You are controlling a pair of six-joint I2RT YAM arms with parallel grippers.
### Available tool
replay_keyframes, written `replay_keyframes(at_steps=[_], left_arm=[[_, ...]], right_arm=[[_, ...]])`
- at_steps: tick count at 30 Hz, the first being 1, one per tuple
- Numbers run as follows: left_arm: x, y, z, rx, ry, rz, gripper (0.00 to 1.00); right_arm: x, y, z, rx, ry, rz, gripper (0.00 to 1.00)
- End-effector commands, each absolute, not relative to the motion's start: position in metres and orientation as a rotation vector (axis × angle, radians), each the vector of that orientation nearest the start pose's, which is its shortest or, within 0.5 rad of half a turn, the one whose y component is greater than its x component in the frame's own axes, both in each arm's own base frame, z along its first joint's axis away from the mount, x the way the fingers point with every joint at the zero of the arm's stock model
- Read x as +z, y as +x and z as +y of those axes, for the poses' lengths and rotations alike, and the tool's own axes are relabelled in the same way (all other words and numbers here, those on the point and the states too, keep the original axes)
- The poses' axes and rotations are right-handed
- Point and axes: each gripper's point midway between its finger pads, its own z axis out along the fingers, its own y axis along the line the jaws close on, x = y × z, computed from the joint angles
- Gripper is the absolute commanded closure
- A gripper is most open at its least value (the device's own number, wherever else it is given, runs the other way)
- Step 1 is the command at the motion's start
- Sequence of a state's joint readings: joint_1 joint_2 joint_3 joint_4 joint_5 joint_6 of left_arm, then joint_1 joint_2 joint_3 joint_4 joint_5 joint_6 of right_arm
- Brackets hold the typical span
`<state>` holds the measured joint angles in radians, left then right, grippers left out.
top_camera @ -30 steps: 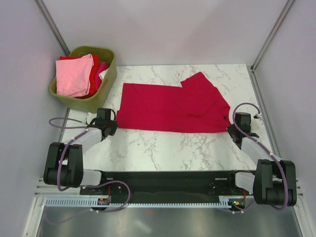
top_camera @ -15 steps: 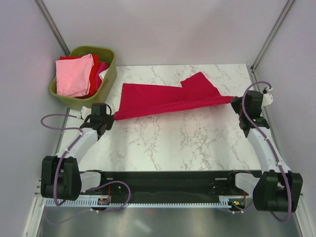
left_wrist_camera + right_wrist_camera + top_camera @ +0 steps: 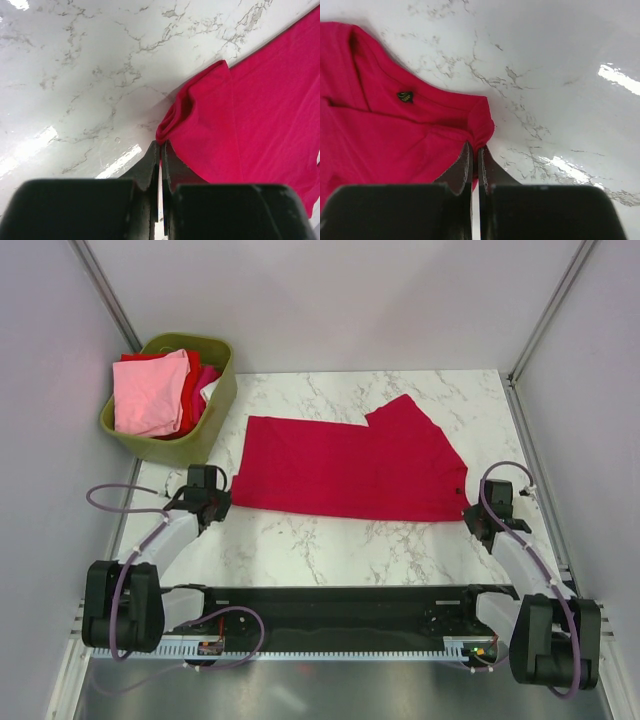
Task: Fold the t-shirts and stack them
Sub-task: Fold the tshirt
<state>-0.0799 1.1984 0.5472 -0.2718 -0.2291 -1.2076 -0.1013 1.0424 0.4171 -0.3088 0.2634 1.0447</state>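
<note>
A crimson t-shirt [image 3: 350, 465] lies spread flat across the marble table, with one sleeve pointing toward the back. My left gripper [image 3: 224, 501] is shut on the shirt's near left corner [image 3: 192, 107], where the cloth bunches at the fingertips [image 3: 153, 152]. My right gripper [image 3: 468, 512] is shut on the near right corner [image 3: 480, 122]. A small dark neck label [image 3: 405, 96] shows just beyond that corner. More t-shirts sit in the basket: a light pink one [image 3: 150, 392] on top, with red and magenta cloth [image 3: 205, 377] under it.
The olive-green plastic basket [image 3: 222, 400] stands at the back left, on the table's corner. Grey walls close in the left, right and back sides. Bare marble [image 3: 340, 545] lies between the shirt and the arm bases.
Both grippers lifted the shirt's near edge up and toward the back, then brought it down again. The shirt now lies flat, slightly nearer the arms than one second ago.
</note>
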Motion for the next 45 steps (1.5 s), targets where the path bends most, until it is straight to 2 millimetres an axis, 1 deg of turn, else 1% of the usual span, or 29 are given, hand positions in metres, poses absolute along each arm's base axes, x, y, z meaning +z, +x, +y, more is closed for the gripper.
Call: replay_keyframes(at_steps=[1, 7, 9, 11, 13, 14, 15, 16, 17, 20, 24, 25, 26, 28, 29, 30, 31, 32, 33, 34, 35, 36, 37, 38, 40, 41, 43, 44, 45], left_arm=[[0.052, 0.292, -0.011, -0.228, -1.364, 2.021, 0.98], [0.040, 0.274, -0.013, -0.230, -1.373, 2.041, 0.98], [0.033, 0.268, -0.011, -0.214, -1.382, 2.045, 0.98], [0.032, 0.266, -0.010, -0.212, -1.378, 2.045, 0.98], [0.030, 0.263, -0.010, -0.206, -1.366, 2.056, 0.97], [0.031, 0.262, -0.010, -0.207, -1.354, 2.063, 0.90], [0.031, 0.262, -0.011, -0.211, -1.349, 2.064, 0.85], [0.031, 0.261, -0.011, -0.210, -1.346, 2.068, 0.81], [0.029, 0.257, -0.011, -0.202, -1.350, 2.078, 0.69], [0.041, 0.258, -0.010, -0.212, -1.286, 2.069, 0.52], [0.081, 0.271, -0.007, -0.228, -1.141, 2.022, 0.40], [0.089, 0.275, -0.009, -0.241, -1.105, 2.020, 0.38], [0.106, 0.283, -0.010, -0.247, -1.033, 2.013, 0.37], [0.123, 0.294, -0.014, -0.273, -0.948, 2.006, 0.35], [0.137, 0.301, -0.019, -0.295, -0.889, 2.005, 0.34], [0.144, 0.307, -0.021, -0.314, -0.870, 1.994, 0.33], [0.144, 0.314, -0.025, -0.330, -0.855, 2.002, 0.31], [0.150, 0.320, -0.035, -0.394, -0.812, 2.005, 0.30], [0.153, 0.326, -0.041, -0.433, -0.791, 1.997, 0.29], [0.164, 0.338, -0.047, -0.487, -0.756, 1.951, 0.26], [0.163, 0.346, -0.054, -0.526, -0.740, 1.963, 0.23], [0.163, 0.352, -0.056, -0.532, -0.733, 1.958, 0.21], [0.168, 0.361, -0.058, -0.540, -0.724, 1.939, 0.13], [0.167, 0.371, -0.059, -0.537, -0.727, 1.951, 0.12], [0.168, 0.383, -0.062, -0.541, -0.724, 1.953, 0.12], [0.172, 0.390, -0.063, -0.539, -0.722, 1.950, 0.12], [0.166, 0.405, -0.066, -0.540, -0.718, 1.955, 0.12], [0.174, 0.413, -0.069, -0.549, -0.701, 1.939, 0.12], [0.167, 0.418, -0.072, -0.543, -0.696, 1.960, 0.12]], right_arm=[[0.049, 0.255, -0.054, 0.036, 1.444, 1.867, 0.97], [0.047, 0.238, -0.057, 0.008, 1.466, 1.847, 0.86], [0.048, 0.235, -0.056, 0.024, 1.461, 1.830, 0.78], [0.053, 0.236, -0.056, 0.046, 1.450, 1.808, 0.76], [0.057, 0.237, -0.056, 0.051, 1.429, 1.808, 0.68], [0.061, 0.238, -0.055, 0.057, 1.412, 1.805, 0.62], [0.068, 0.241, -0.056, 0.061, 1.395, 1.800, 0.51], [0.070, 0.241, -0.057, 0.045, 1.366, 1.820, 0.48], [0.075, 0.242, -0.057, 0.045, 1.351, 1.822, 0.48], [0.104, 0.260, -0.056, 0.065, 1.221, 1.825, 0.48], [0.139, 0.295, -0.042, 0.160, 1.020, 1.860, 0.49], [0.149, 0.306, -0.034, 0.213, 0.958, 1.868, 0.50], [0.155, 0.319, -0.032, 0.217, 0.918, 1.890, 0.50], [0.166, 0.340, -0.020, 0.296, 0.828, 1.907, 0.49], [0.167, 0.357, -0.017, 0.311, 0.791, 1.936, 0.49], [0.169, 0.367, -0.014, 0.327, 0.770, 1.947, 0.48], [0.174, 0.381, -0.012, 0.348, 0.744, 1.939, 0.47], [0.173, 0.401, -0.006, 0.391, 0.716, 1.964, 0.46], [0.174, 0.414, -0.004, 0.404, 0.695, 1.972, 0.45], [0.175, 0.427, -0.002, 0.415, 0.679, 1.977, 0.44], [0.173, 0.452, 0.001, 0.414, 0.655, 1.996, 0.43], [0.172, 0.464, 0.004, 0.411, 0.635, 2.007, 0.41], [0.165, 0.473, 0.006, 0.388, 0.597, 2.047, 0.40], [0.163, 0.498, 0.008, 0.360, 0.587, 2.059, 0.40], [0.155, 0.517, 0.013, 0.347, 0.546, 2.098, 0.40], [0.147, 0.537, 0.019, 0.362, 0.526, 2.109, 0.40], [0.138, 0.556, 0.027, 0.395, 0.510, 2.129, 0.40], [0.132, 0.576, 0.029, 0.402, 0.514, 2.130, 0.40], [0.128, 0.585, 0.027, 0.381, 0.528, 2.132, 0.40]])
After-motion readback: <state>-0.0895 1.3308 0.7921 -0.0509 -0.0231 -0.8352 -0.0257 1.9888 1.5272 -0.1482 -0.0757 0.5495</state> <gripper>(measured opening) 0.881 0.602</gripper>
